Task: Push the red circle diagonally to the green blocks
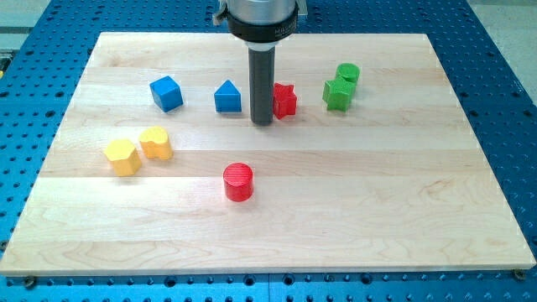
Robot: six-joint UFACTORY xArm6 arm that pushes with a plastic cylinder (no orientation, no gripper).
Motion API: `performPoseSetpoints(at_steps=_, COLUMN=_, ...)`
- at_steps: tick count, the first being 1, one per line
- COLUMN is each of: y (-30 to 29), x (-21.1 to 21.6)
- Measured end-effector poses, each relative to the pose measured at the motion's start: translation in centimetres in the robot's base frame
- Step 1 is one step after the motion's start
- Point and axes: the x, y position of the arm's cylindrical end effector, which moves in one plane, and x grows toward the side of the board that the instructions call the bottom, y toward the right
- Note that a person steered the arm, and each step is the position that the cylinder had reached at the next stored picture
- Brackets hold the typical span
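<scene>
My tip (263,122) rests on the counter (403,201) between the blue triangular block (227,97) and the red star block (284,100). Red circle (238,182) sits well below it; green blocks (341,86) lie at upper right, touching.

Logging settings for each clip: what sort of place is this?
Likely a robotics lab bench: a wooden board on a blue perforated table, small blocks like the red circle, and my tip.
</scene>
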Motion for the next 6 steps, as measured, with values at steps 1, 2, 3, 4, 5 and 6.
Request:
performPoseSetpoints(at_steps=1, y=-2.6, x=5.3)
performPoseSetpoints(at_steps=2, y=-6.1, x=9.5)
performPoseSetpoints(at_steps=3, y=-8.8, x=13.1)
performPoseSetpoints(at_steps=4, y=-7.0, x=15.2)
performPoseSetpoints(at_steps=5, y=-1.6, x=13.2)
performPoseSetpoints(at_steps=6, y=1.6, x=11.5)
